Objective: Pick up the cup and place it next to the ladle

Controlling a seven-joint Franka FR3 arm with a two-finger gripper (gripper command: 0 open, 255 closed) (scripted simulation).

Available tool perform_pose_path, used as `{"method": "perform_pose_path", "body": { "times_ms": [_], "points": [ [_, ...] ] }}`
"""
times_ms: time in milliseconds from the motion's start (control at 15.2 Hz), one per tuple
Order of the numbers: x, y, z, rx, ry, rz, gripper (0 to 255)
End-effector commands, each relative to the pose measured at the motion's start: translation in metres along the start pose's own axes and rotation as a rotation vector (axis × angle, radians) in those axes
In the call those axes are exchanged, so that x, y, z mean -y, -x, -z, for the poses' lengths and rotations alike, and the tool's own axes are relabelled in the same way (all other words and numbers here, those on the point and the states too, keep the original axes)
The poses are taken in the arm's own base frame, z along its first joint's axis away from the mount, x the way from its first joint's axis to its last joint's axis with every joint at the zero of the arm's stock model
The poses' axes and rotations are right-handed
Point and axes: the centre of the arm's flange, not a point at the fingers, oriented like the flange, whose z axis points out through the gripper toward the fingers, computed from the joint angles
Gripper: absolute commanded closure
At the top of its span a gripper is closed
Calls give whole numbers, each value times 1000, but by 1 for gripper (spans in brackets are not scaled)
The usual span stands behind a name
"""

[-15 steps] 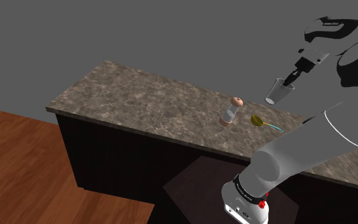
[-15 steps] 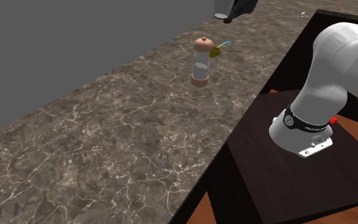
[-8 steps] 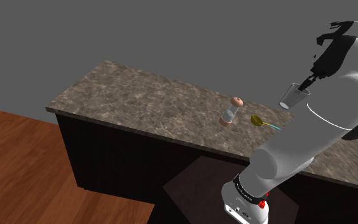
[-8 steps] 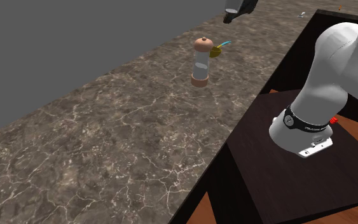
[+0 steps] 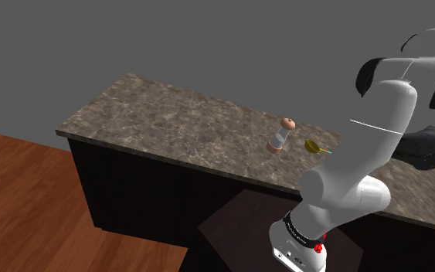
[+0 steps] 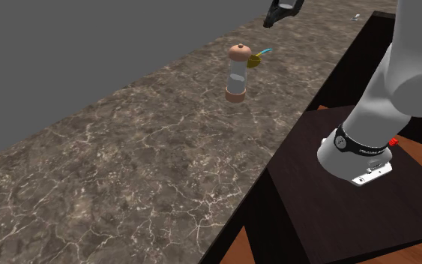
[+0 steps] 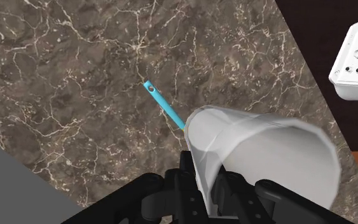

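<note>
**Cup [image 7: 260, 156] clasped in the gripper [image 7: 206, 183] above the countertop [image 7: 75, 76]**

*Shoulder view.* The mottled brown stone countertop runs from 10 o'clock to 4 o'clock. A pepper mill [image 5: 280, 135] stands upright on it, a little toward 2 o'clock from the centre. The ladle [image 5: 313, 145] lies near the mill at its 4 o'clock side, apart from it. It has a yellow bowl, and its cyan handle points on toward 4 o'clock and passes behind the white arm [image 5: 378, 139]. The dark stand [image 5: 239, 224] sits at 5 o'clock, with wooden floor [image 5: 30, 201] at 8 o'clock.

*Second exterior view.* The mill is at 12 o'clock, with the ladle at its 1 o'clock side, farther along the counter. The black gripper enters at the top edge at about 1 o'clock, beyond the ladle and raised off the counter. The arm's base [image 6: 355, 154] rests on the stand at 3 o'clock.

*Wrist view.* The two black fingers [image 7: 185, 181] are drawn almost together, with the thin wall of the pale, translucent cup pinched between them, one finger on each side of it. The cup extends away from the fingertips, clear of the stone. The cyan handle of the ladle lies on the counter below, and its near end disappears behind the cup's edge. Which end of the cup is its mouth cannot be told.
</note>
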Motion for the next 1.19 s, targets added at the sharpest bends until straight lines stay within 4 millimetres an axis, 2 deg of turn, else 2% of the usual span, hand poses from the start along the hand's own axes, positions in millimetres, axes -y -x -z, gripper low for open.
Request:
{"method": "perform_pose_path", "body": {
  "times_ms": [0, 198, 1122],
  "points": [
    [-18, 24, 3, -2, -2, 3, 255],
    [-44, 55, 10, -2, -2, 3, 255],
    [-54, 62, -63, -2, -2, 3, 255]
  ]
}}
